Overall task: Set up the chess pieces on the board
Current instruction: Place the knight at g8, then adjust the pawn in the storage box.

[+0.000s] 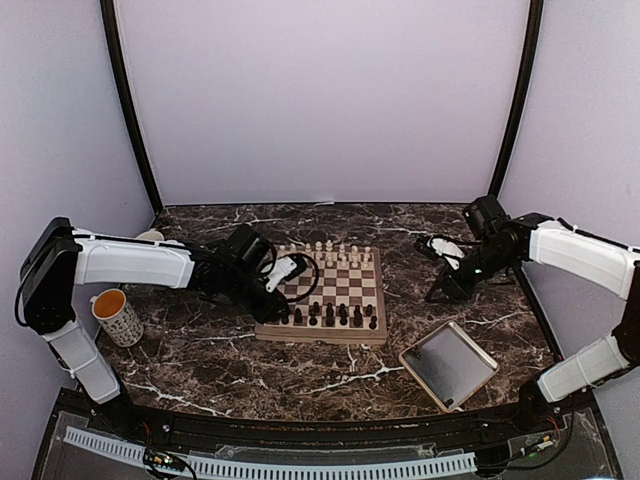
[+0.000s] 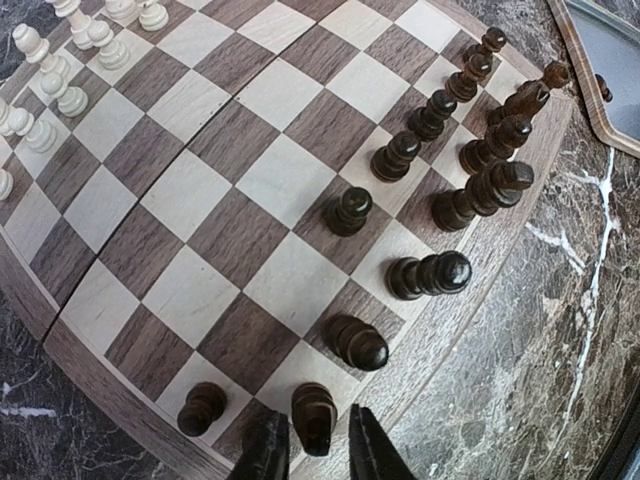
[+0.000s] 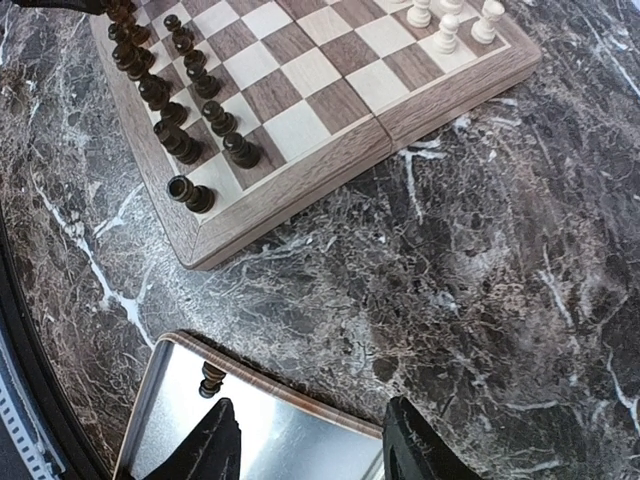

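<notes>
The board (image 1: 330, 335) lies mid-table with dark chess pieces (image 1: 330, 315) in two rows along its near side. In the left wrist view these pieces (image 2: 440, 205) line the board's (image 2: 110, 390) right edge. My left gripper (image 2: 318, 450) hangs over the near-left corner (image 1: 277, 305). Its jaws stand slightly apart around a dark piece (image 2: 314, 415) that stands on the square next to the corner square, with a gap on the right side. My right gripper (image 3: 310, 445) is open and holds nothing, hovering over the tray's rim (image 3: 300, 405). One dark piece (image 3: 211, 379) lies in the tray.
Cream chessmen (image 1: 335, 252) fill the board's far rows. The beige tray (image 1: 425, 340) sits right of the board, near the front edge. A patterned mug (image 1: 118, 316) stands at the left by the left arm. The right gripper (image 1: 440, 290) is raised right of the board.
</notes>
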